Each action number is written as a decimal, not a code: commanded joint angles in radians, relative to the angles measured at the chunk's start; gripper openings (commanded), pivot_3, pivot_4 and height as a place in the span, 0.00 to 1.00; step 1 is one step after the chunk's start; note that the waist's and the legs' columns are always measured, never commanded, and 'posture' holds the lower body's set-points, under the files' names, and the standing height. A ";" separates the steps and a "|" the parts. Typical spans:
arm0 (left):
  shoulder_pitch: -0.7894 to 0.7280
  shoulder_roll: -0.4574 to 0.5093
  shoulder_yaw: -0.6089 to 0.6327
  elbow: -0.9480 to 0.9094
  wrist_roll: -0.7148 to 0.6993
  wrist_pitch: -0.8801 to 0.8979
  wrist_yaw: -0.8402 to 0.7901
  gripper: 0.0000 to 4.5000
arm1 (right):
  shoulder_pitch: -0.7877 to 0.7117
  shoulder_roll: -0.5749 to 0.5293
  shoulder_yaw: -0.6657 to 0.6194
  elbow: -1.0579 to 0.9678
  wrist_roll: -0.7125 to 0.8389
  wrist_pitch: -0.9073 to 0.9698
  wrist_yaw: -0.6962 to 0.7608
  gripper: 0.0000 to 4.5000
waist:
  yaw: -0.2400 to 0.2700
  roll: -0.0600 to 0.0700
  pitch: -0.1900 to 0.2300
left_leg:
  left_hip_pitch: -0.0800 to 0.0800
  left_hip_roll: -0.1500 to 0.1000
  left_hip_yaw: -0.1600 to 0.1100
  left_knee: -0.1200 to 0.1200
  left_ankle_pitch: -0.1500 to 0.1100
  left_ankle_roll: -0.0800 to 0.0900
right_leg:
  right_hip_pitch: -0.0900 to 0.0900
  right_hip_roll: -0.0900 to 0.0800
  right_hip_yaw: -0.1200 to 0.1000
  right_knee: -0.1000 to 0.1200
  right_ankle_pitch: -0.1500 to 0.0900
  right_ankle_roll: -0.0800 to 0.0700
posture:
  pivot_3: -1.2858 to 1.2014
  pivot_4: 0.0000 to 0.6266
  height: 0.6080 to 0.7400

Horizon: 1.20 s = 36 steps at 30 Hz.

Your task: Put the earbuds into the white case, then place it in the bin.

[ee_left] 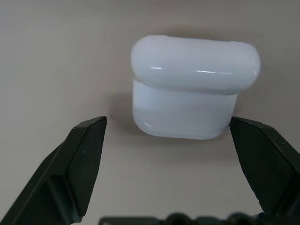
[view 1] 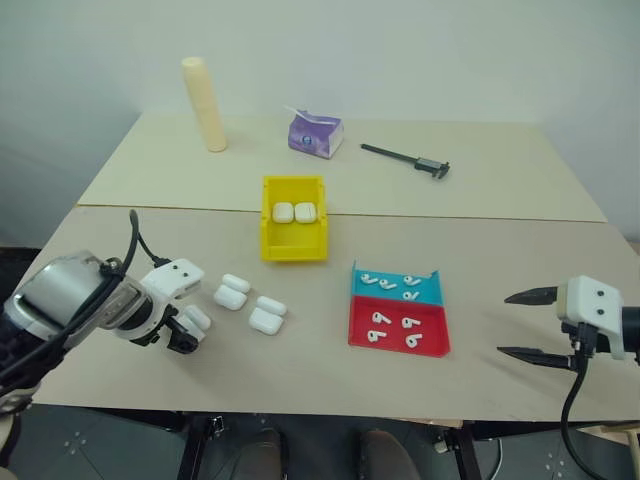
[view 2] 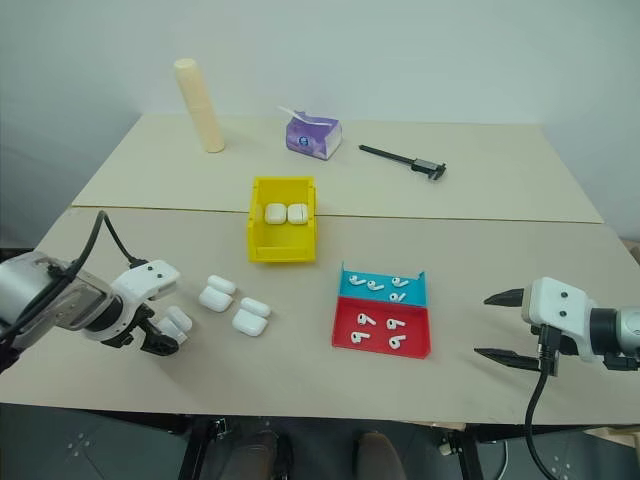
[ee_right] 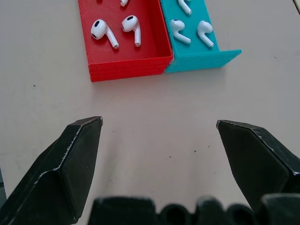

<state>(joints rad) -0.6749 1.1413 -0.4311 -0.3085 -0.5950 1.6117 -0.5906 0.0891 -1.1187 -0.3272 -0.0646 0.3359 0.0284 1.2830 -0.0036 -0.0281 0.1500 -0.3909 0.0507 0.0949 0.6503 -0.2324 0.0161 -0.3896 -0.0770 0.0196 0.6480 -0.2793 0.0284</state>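
Here, left hand [ee_left: 166, 129] wide open, straddling white case [ee_left: 187, 89]

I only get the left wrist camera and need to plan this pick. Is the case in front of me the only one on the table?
Observer: No. Two more white cases lie just right of the case that sits between the fingers of your left end effector.
Operator: Anything dropped off yet?
Observer: Yes, the yellow bin farther back already holds two cases.
Operator: Where is what goes inside?
Observer: The earbuds lie in a red tray and a teal tray, off to the right of the bin.
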 commanded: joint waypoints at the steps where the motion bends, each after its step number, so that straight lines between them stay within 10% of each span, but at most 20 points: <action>1: -0.046 -0.022 0.003 0.018 0.007 0.003 0.021 1.00 | -0.008 0.000 -0.030 -0.024 0.005 0.001 -0.007 1.00 | 0.003 0.000 0.000 | 0.000 0.000 0.000 0.000 0.000 0.000 | 0.000 0.000 0.000 0.000 0.000 0.000 | 0.52 0.24 1.00; 22: -0.026 -0.032 -0.034 -0.002 -0.035 0.003 0.069 1.00 | -0.001 0.008 -0.019 -0.020 -0.019 -0.014 -0.030 1.00 | 0.007 0.000 0.000 | 0.000 0.000 -0.001 0.001 0.000 0.000 | 0.001 0.000 -0.001 0.000 0.000 0.000 | 0.52 0.24 1.00; 29: -0.015 -0.042 -0.038 0.015 -0.010 0.003 0.073 0.62 | -0.006 0.011 -0.018 -0.017 -0.024 -0.017 -0.033 1.00 | 0.007 0.003 -0.002 | 0.002 0.000 -0.002 0.001 0.000 0.000 | 0.002 0.000 -0.001 0.001 0.000 0.000 | 0.52 0.24 1.00; 36: 0.001 -0.039 0.022 -0.067 0.043 -0.022 0.106 0.62 | -0.018 0.000 -0.023 -0.020 -0.031 -0.008 -0.027 1.00 | 0.010 0.004 -0.003 | 0.002 0.000 -0.002 0.001 0.000 0.000 | 0.002 0.000 -0.001 0.001 0.000 0.000 | 0.52 0.24 1.00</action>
<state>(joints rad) -0.6798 1.0861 -0.4400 -0.3529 -0.6013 1.6064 -0.5198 0.0866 -1.1089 -0.3269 -0.0716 0.2974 0.0256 1.2569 0.0060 -0.0236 0.1474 -0.3895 0.0505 0.0931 0.6513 -0.2322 0.0159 -0.3877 -0.0770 0.0187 0.6490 -0.2793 0.0284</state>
